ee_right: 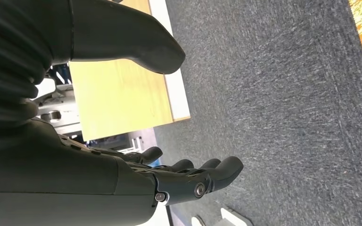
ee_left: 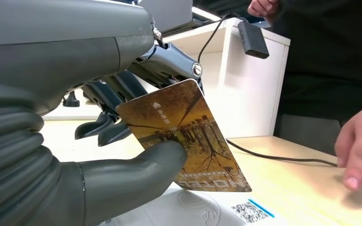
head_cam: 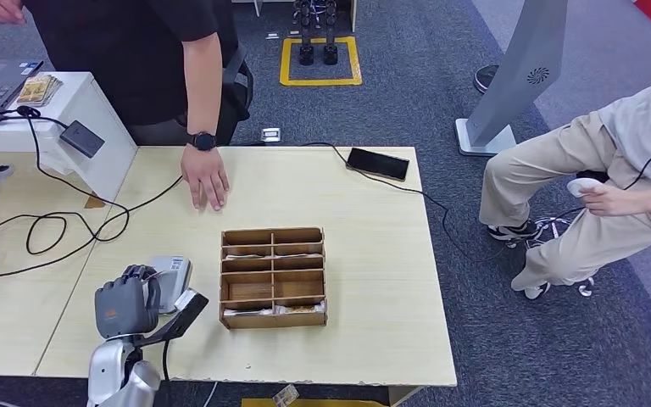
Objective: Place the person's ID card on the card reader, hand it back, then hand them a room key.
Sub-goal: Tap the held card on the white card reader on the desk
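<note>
My left hand [head_cam: 127, 303] pinches a brown card [ee_left: 188, 136] with a tree picture between thumb and fingers. It holds the card tilted just above the white card reader [head_cam: 172, 273], whose top with a printed code [ee_left: 252, 212] lies right under the card. A person's hand [head_cam: 206, 178] rests flat on the table beyond the reader, and its fingertips [ee_left: 358, 146] are near in the left wrist view. The wooden compartment box [head_cam: 273, 276] with pale cards stands to the right of my left hand. My right hand [ee_right: 99, 183] hangs beside the table edge over the carpet, fingers apart and holding nothing.
Black cables [head_cam: 68, 220] loop over the left part of the table [head_cam: 373, 254]. A white stand [head_cam: 93, 110] carries a stack of cards [head_cam: 38, 87] and a small black device [head_cam: 82, 137]. A phone [head_cam: 378, 163] lies at the far edge. Another person [head_cam: 593, 186] sits at right.
</note>
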You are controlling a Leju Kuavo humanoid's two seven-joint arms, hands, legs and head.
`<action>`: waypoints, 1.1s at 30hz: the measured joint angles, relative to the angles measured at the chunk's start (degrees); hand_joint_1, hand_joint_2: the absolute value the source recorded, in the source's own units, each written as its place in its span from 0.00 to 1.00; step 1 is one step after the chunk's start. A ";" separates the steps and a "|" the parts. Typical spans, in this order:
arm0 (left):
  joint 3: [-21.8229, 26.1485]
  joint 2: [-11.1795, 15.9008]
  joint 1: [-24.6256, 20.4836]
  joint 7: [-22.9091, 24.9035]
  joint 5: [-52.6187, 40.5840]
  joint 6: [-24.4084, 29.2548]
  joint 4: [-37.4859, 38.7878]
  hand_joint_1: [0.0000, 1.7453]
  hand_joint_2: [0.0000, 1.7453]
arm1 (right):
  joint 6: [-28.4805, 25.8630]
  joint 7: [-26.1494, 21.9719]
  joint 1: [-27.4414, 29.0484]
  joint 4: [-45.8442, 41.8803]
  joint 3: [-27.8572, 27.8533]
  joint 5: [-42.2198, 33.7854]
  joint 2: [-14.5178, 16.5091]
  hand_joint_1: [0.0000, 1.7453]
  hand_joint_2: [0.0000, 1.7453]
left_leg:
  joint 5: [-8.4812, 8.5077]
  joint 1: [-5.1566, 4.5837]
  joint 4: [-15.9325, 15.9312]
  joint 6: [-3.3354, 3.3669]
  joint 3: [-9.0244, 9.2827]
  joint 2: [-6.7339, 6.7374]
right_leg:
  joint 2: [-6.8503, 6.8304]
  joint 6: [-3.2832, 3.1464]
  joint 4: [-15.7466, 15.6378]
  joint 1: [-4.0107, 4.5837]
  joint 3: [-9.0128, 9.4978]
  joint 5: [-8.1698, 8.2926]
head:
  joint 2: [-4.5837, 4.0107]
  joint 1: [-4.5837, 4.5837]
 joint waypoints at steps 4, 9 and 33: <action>-2.91 0.72 0.21 2.22 -1.13 0.09 1.34 1.00 1.00 | 0.06 -0.29 -0.01 0.01 0.00 0.51 -0.09 0.00 1.00 | 0.00 0.00 0.00 0.00 0.01 -0.01 | -0.02 0.00 0.00 0.00 0.02 0.00 | 0.00 0.00; -6.28 1.52 0.44 2.39 0.10 0.08 2.23 1.00 1.00 | 0.10 -0.39 -0.01 0.01 0.00 0.67 -0.20 0.00 1.00 | 0.00 0.00 0.00 0.00 0.02 -0.02 | -0.04 0.00 0.00 0.00 0.04 0.00 | 0.00 0.00; -12.58 1.86 1.25 -1.35 0.40 0.25 2.47 1.00 1.00 | 0.94 -0.70 -0.05 0.73 0.00 1.66 -0.23 0.00 1.00 | 0.01 0.00 0.00 0.00 0.05 -0.03 | -0.07 0.00 0.00 0.00 0.07 0.00 | 0.00 0.00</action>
